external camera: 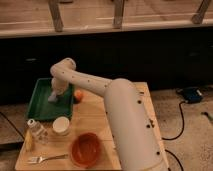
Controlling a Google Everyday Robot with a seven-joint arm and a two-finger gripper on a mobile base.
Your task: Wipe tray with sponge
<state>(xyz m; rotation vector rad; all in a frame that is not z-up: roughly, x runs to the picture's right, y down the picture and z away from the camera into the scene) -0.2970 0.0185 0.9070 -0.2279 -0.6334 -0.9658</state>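
Observation:
The green tray [41,107] lies at the far left of the wooden table. My white arm reaches over it from the right. My gripper [54,96] points down onto the tray's right half. A small pale blue-grey sponge [52,98] shows at its tip, against the tray floor. A small orange ball [78,95] lies just right of the tray.
A white cup [61,125] stands in front of the tray. A round orange bowl [85,148] sits near the table's front edge. A small bottle [36,131] stands at the front left, with a fork [46,158] below it. A dark counter runs behind the table.

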